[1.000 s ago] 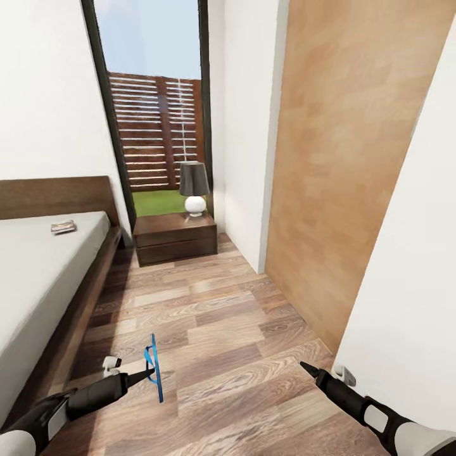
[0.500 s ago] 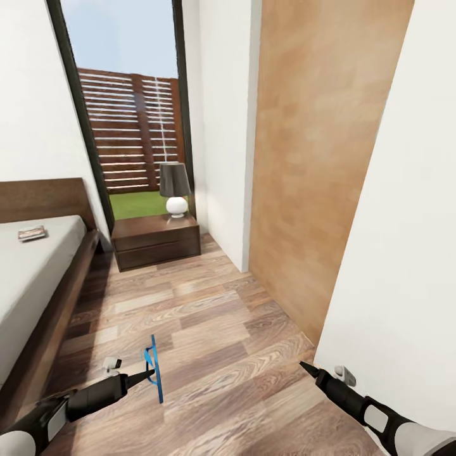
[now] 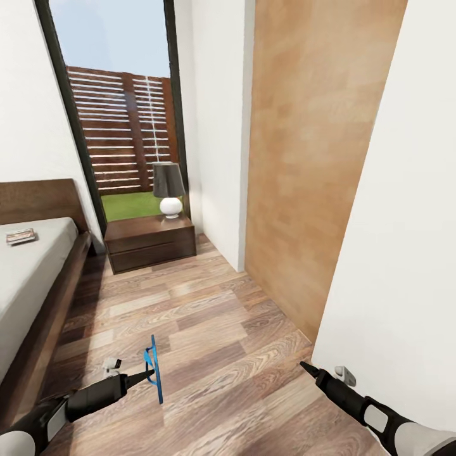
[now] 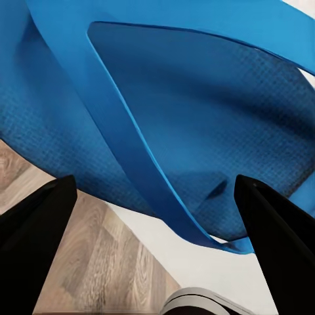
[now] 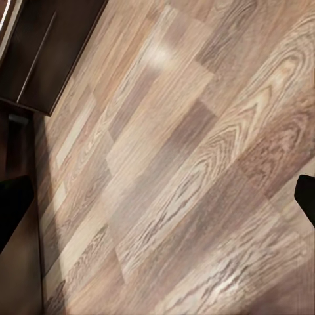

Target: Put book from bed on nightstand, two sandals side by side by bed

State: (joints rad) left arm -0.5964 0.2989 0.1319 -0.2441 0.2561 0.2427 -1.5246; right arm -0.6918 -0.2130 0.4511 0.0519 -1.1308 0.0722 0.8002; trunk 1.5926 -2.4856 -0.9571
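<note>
Fingers (image 3: 136,379) of our left gripper (image 3: 140,377) are pinching one blue sandal (image 3: 152,368) by a thin strap beside the bed (image 3: 28,278), our right gripper (image 3: 305,367) is hanging open, and we are risking the sandal slipping free.

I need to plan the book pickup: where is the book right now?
In the head view, the book lies on the bed at far left, near the headboard.

Bedroom: bed (image 3: 25,278), nightstand (image 3: 150,241), lamp (image 3: 168,188)
</note>
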